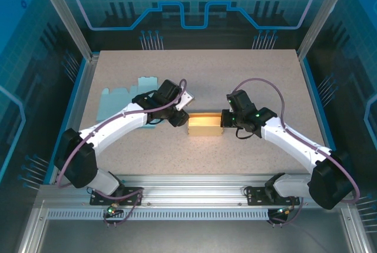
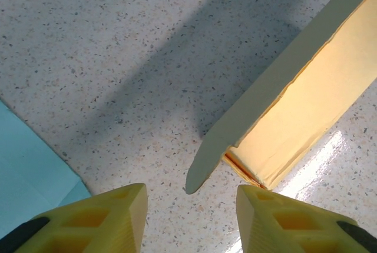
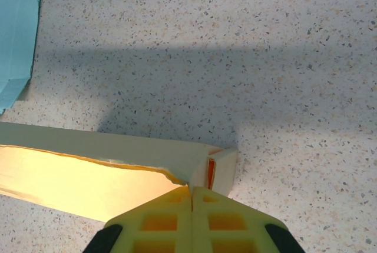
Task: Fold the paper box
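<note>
The paper box (image 1: 205, 125) is pale yellow and partly folded, lying at the middle of the table between both arms. At its left end, my left gripper (image 1: 180, 119) stands open. In the left wrist view the box (image 2: 318, 106) runs up to the right, and a loose pointed flap (image 2: 203, 167) hangs just ahead of the gap between my left gripper's (image 2: 191, 193) yellow fingers, which hold nothing. My right gripper (image 1: 225, 121) is at the box's right end. In the right wrist view my right gripper (image 3: 192, 193) is shut on the thin end wall of the box (image 3: 88, 176).
A flat light-blue paper sheet (image 1: 126, 93) lies on the table behind the left arm; its edge shows as blue sheet (image 2: 26, 167) and blue sheet (image 3: 17, 29). Metal frame rails (image 1: 82, 88) border the speckled tabletop.
</note>
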